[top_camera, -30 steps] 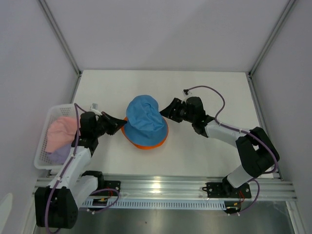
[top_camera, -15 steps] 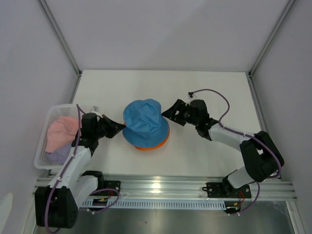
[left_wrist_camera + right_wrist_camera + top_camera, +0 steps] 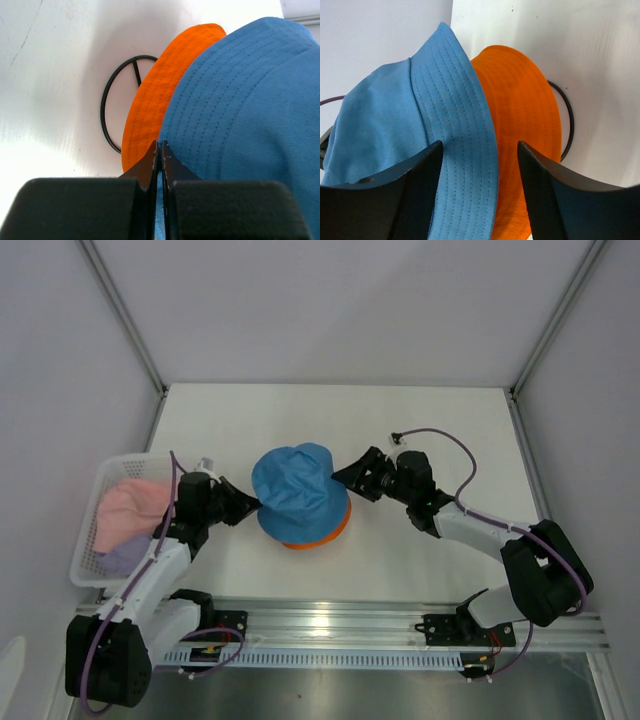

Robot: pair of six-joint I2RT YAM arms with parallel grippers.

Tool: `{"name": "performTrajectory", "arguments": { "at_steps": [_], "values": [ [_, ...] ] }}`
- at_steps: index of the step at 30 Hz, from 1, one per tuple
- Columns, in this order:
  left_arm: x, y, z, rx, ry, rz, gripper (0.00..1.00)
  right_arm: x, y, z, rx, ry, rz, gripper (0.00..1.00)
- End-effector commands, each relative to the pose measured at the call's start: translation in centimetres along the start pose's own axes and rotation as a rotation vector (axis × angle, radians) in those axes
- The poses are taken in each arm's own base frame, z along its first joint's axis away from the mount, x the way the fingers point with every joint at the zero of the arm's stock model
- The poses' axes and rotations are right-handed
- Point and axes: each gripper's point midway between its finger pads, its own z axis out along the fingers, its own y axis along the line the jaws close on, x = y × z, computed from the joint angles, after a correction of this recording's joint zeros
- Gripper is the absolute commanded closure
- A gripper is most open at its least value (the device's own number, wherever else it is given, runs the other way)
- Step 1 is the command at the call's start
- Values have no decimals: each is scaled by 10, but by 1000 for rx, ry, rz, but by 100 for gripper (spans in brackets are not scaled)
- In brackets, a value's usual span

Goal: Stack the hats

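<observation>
White bench (image 3: 420, 420) fills the cell, boxed in by pale walls, with a metal rail (image 3: 340, 620) along the near edge.

Your left jaws are closed, pinched on the blue hat (image 3: 293, 490) at the left edge of its brim. The left wrist view shows a sliver of blue fabric between the tips. Your right jaws stand open at the hat's right side. The blue brim edge and the orange hat (image 3: 322, 536) lie in the gap between the fingers, and neither finger visibly presses the cloth.

The blue hat sits over the orange hat at the middle of the bench. Only the orange brim shows, along the near-right side. A black wire ring (image 3: 107, 100) lies on the bench under both hats and pokes out past the orange brim in each wrist view.

Your left arm (image 3: 160, 560) runs close beside the basket (image 3: 84, 540), which sits at the left edge of the bench against the wall. The basket holds the pink hat (image 3: 125, 508) and, nearer you, the lavender hat (image 3: 125, 558).

Your right arm (image 3: 470, 525) stretches in low from the near-right corner, with a purple cable (image 3: 440, 435) looping above it. Bare white surface runs from the hats to the back wall. More bare surface lies between the right arm and the right wall.
</observation>
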Motion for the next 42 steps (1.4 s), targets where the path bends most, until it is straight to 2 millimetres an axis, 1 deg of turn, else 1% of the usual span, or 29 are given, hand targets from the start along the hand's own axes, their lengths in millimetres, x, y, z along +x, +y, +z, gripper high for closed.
{"name": "performTrajectory", "arguments": {
  "at_steps": [1, 3, 4, 6, 7, 9, 10, 11, 14, 17, 18, 20, 22, 24, 25, 27, 30, 33, 34, 35, 36, 37, 38, 39, 40, 41, 42],
  "values": [
    [-12, -11, -1, 8, -43, 45, 99, 1, 19, -2, -69, -8, 25, 41],
    [-13, -10, -1, 3, -45, 47, 99, 2, 17, -1, -60, -3, 28, 48],
    [-13, -10, -1, 1, -48, 47, 99, 4, 13, -1, -44, 2, 31, 60],
    [-14, -9, -1, -5, -50, 47, 99, 7, 5, -2, -13, 8, 44, 68],
    [-13, -9, -1, -6, -52, 50, 99, 7, 3, -3, 0, 1, 49, 78],
    [-15, -7, -2, -18, -59, 53, 99, 10, -6, -5, 40, 11, 61, 86],
    [-14, -4, -2, -26, -60, 53, 99, 11, -9, -5, 49, 7, 61, 94],
    [-14, -4, -2, -30, -62, 55, 99, 14, -14, -7, 60, 10, 67, 100],
    [-15, 1, -2, -48, -70, 64, 99, 15, -19, -9, 70, -1, 64, 100],
    [-18, 2, -4, -67, -85, 87, 99, 20, -32, -11, 105, 4, 48, 100],
    [-19, 4, -5, -79, -92, 91, 99, 24, -41, -13, 133, 10, 46, 100],
    [-20, 8, -5, -109, -97, 108, 99, 28, -51, -16, 165, 11, 44, 100],
    [-17, 12, -1, -128, -86, 115, 99, 33, -65, -19, 200, 13, 32, 100],
    [-14, 16, 2, -144, -77, 119, 99, 37, -74, -19, 220, 21, 26, 100],
    [-8, 20, 5, -161, -57, 122, 99, 40, -78, -20, 230, 29, 23, 100],
    [-3, 24, 8, -180, -45, 131, 99, 45, -84, -18, 246, 43, 22, 100],
    [0, 28, 11, -201, -41, 132, 99, 50, -89, -16, 260, 62, 17, 100],
    [-1, 31, 8, -216, -47, 137, 99, 51, -87, -15, 267, 74, -5, 100],
    [-1, 29, 6, -212, -49, 149, 99, 48, -85, -16, 268, 71, -15, 100],
    [-6, 21, 1, -186, -68, 163, 99, 44, -83, -16, 283, 73, -43, 100],
    [-6, 18, -2, -178, -68, 171, 97, 39, -78, -17, 284, 70, -65, 88],
    [-12, 9, -7, -158, -83, 201, 83, 32, -67, -19, 270, 59, -96, 80],
    [-20, -6, -15, -123, -110, 221, 73, 29, -67, -24, 292, 74, -147, 69],
    [-30, -22, -23, -98, -136, 245, 65, 13, -48, -23, 268, 44, -188, 41],
    [-38, -33, -34, -95, -148, 280, 55, 5, -40, -26, 270, 33, -217, 27],
    [-51, -54, -47, -68, -186, 302, 50, 0, -38, -38, 305, 40, -259, 16],
    [-57, -60, -57, -74, -208, 314, 46, -28, -20, -43, 305, -24, -281, 2]
  ]
}}
